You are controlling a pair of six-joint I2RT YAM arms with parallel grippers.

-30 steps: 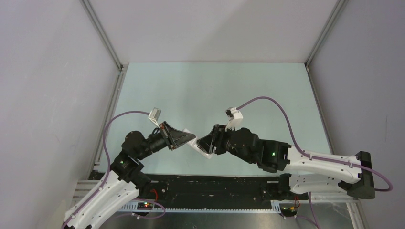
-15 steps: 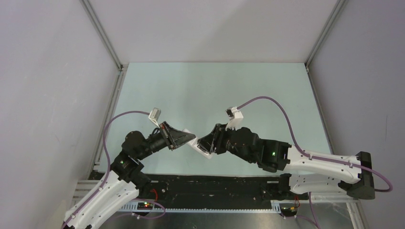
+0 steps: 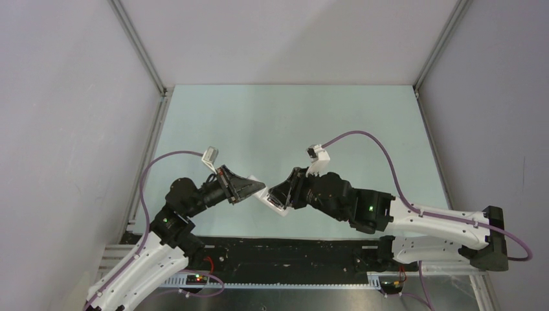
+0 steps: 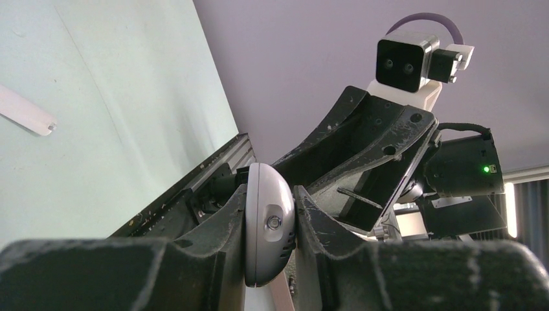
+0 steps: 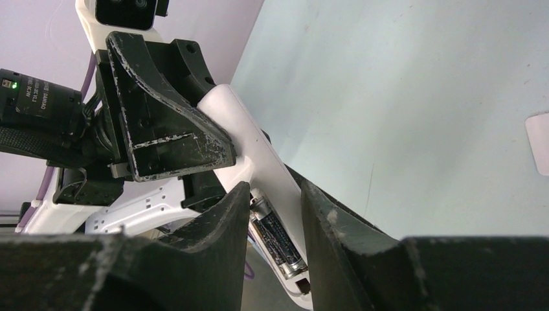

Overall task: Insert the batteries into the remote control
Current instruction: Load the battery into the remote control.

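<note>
The white remote control (image 3: 267,199) hangs in the air between both arms, low in the middle of the top view. My left gripper (image 3: 256,189) is shut on its rounded end (image 4: 265,233), one finger on each flat face. My right gripper (image 5: 275,194) straddles the other end, open, a finger on either side of the remote's open back (image 5: 239,123). One dark battery (image 5: 278,240) lies in the compartment, right beside the left finger. Whether the fingers touch it, I cannot tell. No other battery shows.
A small plain white cover piece (image 4: 26,111) lies flat on the pale green table (image 3: 291,123); it also shows at the right edge of the right wrist view as the cover piece (image 5: 538,142). Grey walls and metal rails (image 3: 147,146) enclose the table.
The right gripper's jaws have narrowed around the remote's end. Both arms and the remote have stayed almost in place.
</note>
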